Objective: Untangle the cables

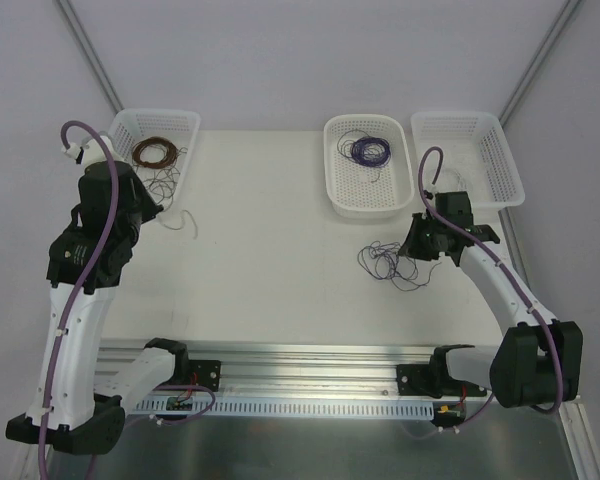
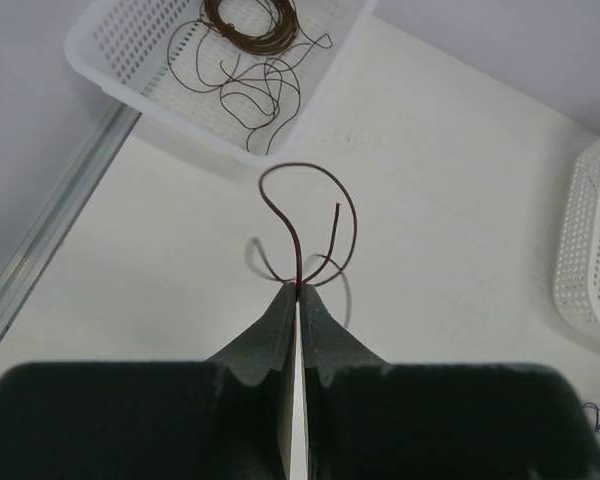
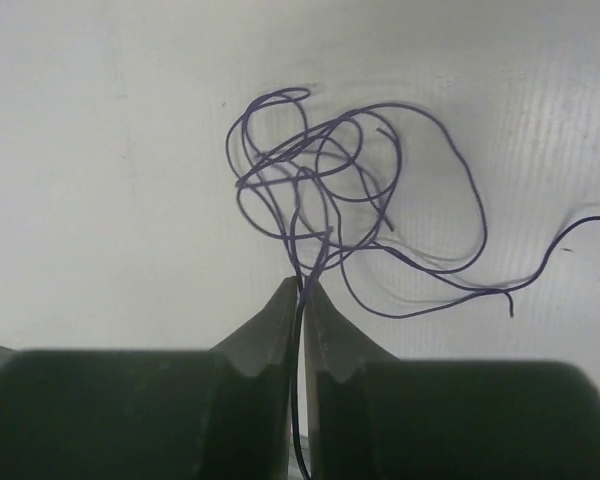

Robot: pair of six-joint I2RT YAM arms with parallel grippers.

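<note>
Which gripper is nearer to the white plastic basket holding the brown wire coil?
Left. The left gripper sits just beside that basket; the right gripper is across the table, at the tangled purple wire.

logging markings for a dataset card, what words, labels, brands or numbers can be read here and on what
No text can be read in any view.
white baskets: plain mesh, no label.
brown cable, purple cable: no tags.
metal rail: any marking on it is too small to read.
</note>
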